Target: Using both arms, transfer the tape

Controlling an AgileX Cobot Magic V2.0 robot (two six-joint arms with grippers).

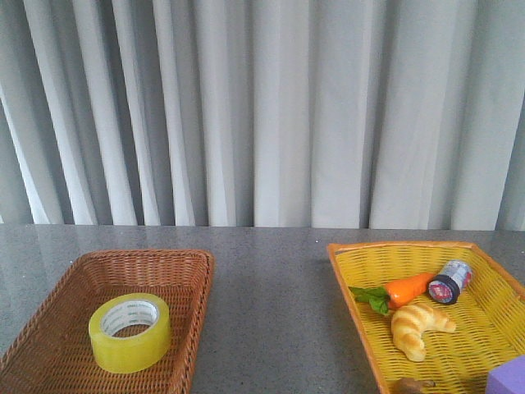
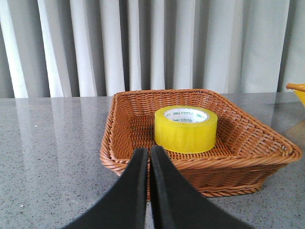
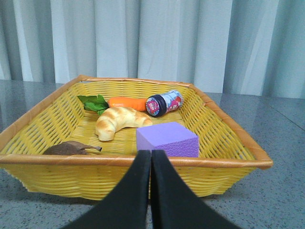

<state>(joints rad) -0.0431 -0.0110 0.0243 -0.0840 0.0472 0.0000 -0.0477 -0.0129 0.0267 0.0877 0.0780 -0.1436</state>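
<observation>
Black fingers of left hand (image 2: 148, 157) and right hand (image 3: 150, 160) pressed together, holding nothing.

Soft, even daylight; sharp pictures, faint sheen on the grey table (image 1: 271, 312), weak shadows.

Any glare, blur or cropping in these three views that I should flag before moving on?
Front view: soft even light, the tape sharp, the purple block cut off at the corner. Left wrist view: pale curtain reflections on the grey table, the dark fingers slightly soft up close. Right wrist view: croissant and yellow basket crisp, no harsh shadows.
</observation>
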